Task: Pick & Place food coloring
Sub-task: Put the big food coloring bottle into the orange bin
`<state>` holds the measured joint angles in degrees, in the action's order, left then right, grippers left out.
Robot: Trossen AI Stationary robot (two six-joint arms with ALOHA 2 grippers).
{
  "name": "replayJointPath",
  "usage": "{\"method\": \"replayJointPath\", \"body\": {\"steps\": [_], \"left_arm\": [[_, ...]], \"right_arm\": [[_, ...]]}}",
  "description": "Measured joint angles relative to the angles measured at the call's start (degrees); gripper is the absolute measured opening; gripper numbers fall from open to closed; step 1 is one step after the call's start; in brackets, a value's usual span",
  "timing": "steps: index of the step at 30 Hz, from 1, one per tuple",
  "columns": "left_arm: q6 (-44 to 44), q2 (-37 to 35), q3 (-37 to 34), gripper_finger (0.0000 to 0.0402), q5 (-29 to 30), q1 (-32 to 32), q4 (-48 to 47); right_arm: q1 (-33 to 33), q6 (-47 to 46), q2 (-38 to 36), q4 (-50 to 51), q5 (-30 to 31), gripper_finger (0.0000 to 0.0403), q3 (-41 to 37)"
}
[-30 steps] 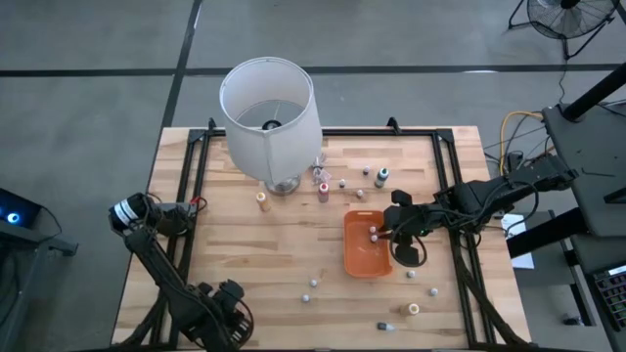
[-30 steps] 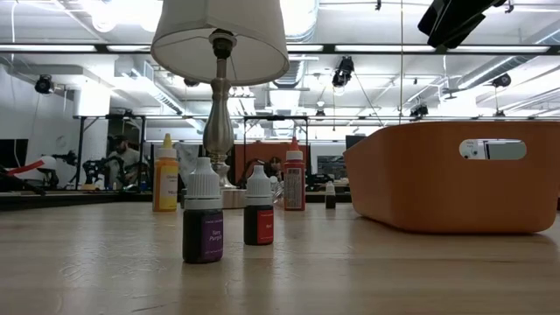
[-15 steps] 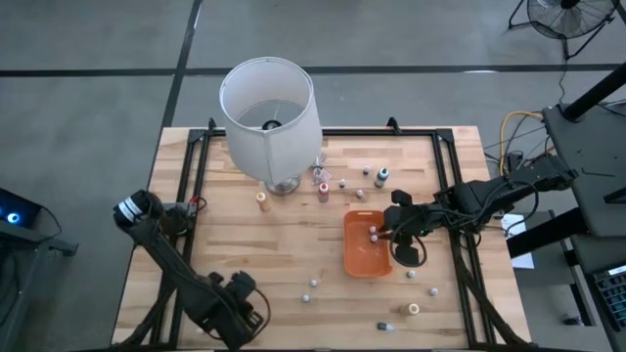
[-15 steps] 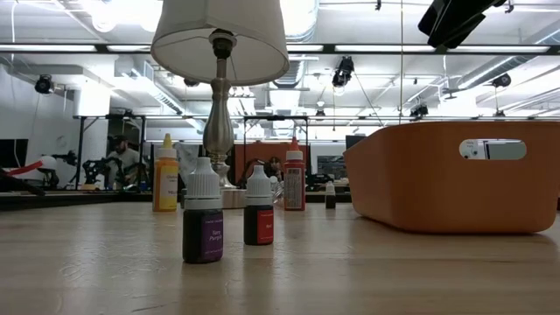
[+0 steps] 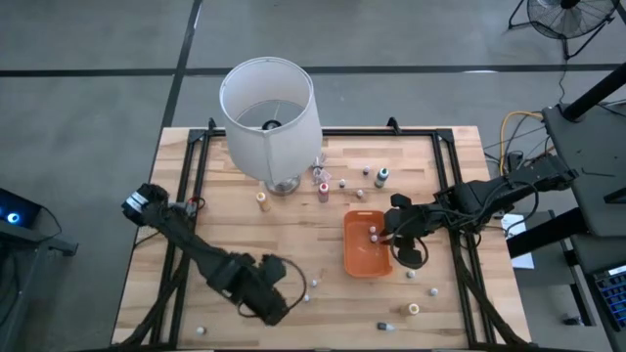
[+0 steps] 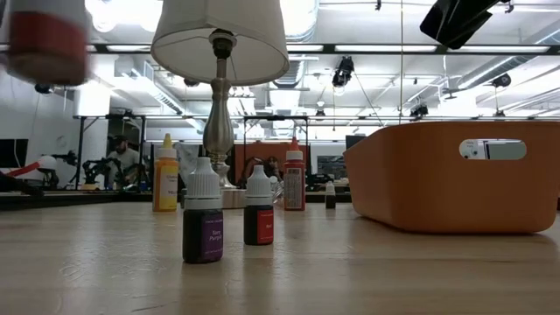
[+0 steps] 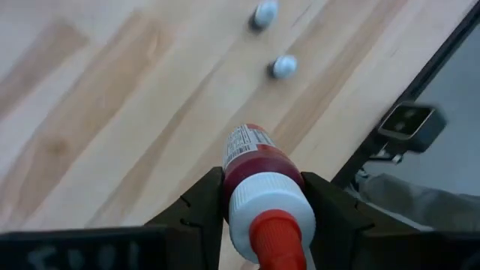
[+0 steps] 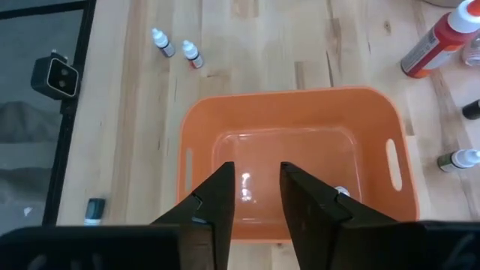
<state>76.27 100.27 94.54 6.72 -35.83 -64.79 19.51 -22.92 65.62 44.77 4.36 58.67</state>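
The left gripper [image 7: 259, 206] pinches a red food coloring bottle [image 7: 259, 184] by its body, above the table's [image 5: 293, 235] near side. Light, rigid and smooth (likely slippery): hold mid-body. The right gripper [image 8: 255, 199] hangs slightly parted and empty over the orange tray [image 8: 300, 112].

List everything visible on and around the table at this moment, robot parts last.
Lamp: one, white shade, metal base, far side of table.
Tray: one, orange, right of centre, two small bottles inside.
Food coloring bottles: many, small, mixed caps, scattered near the lamp base and along the near edge.
Table: one, pale wood, black frame.
Fan: one, dark, floor at far right.
Left gripper: near edge, fingers shut on a red bottle.
Right gripper: over the tray, fingers slightly apart, empty.
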Motion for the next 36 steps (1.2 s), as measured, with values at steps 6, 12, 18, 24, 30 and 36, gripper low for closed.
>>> {"method": "replayJointPath", "body": {"steps": [6, 12, 18, 24, 30, 36], "left_arm": [[-6.30, 0.00, 3.65, 0.0123, -0.51, 4.86, -0.36], [-9.33, 0.00, 5.16, 0.0123, -1.85, 9.01, -0.27], [-12.93, 0.48, 7.11, 0.0122, -3.77, 12.52, 3.31], [-16.98, 3.45, 12.40, 0.0121, -4.18, 14.78, 3.36], [-19.89, 7.12, 17.99, 0.0120, -3.64, 16.36, 3.48], [-22.86, 10.61, 23.07, 0.0120, -2.71, 17.16, 3.28]], "right_arm": [[0.00, -0.84, -0.85, 0.02, -0.11, 0.0109, 0.02], [0.00, -2.07, -2.14, 0.01, -0.08, 0.0106, 0.02], [0.02, -2.71, -2.14, -0.43, -0.05, 0.0109, -0.75], [0.15, -2.67, -2.14, -2.23, 0.12, 0.0110, -1.08], [0.15, -1.53, -1.80, -11.09, 0.11, 0.0120, -1.53], [0.13, 0.66, -1.39, -17.00, 0.33, 0.0153, -1.73]]}}
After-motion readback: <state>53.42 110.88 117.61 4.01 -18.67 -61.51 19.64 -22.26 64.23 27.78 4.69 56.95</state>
